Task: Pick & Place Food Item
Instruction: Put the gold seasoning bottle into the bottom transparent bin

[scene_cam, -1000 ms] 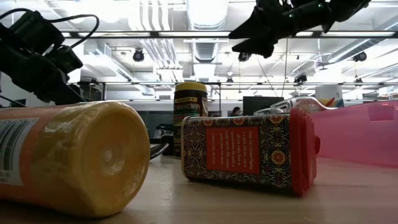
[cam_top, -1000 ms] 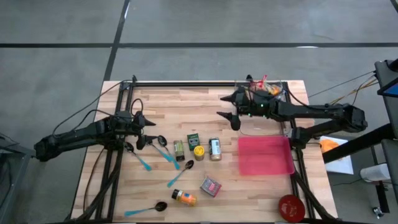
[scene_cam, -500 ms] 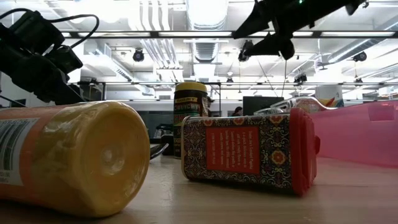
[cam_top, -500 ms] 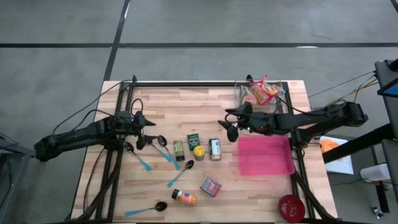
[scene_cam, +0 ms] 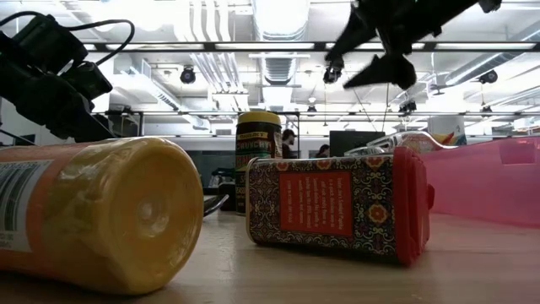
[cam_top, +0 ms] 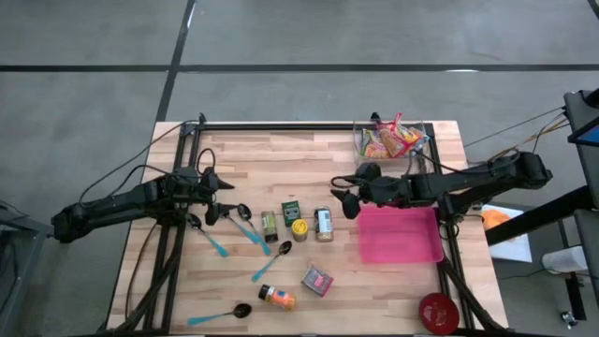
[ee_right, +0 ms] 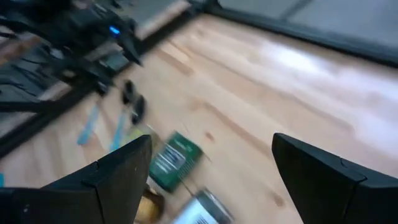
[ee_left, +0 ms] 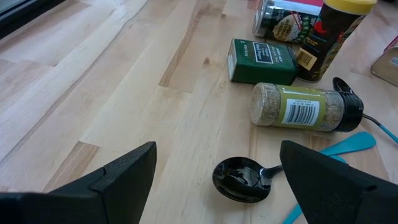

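1. The right gripper hangs open and empty above the pale wood plank table, near a jar lying on its side.
2. The left gripper rests open over a glossy black spoon.
3. The translucent pink tray is rectangular.
4. A yellow-lidded jar reads "CRUNCHY".
5. Ceiling lights line the room.

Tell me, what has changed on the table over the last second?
The right gripper, open and empty, swung from near the basket of snacks toward the jars at the table's middle, above a jar lying on its side. Nothing was taken or let go. The left gripper stayed open over the spoons; all items stayed put.
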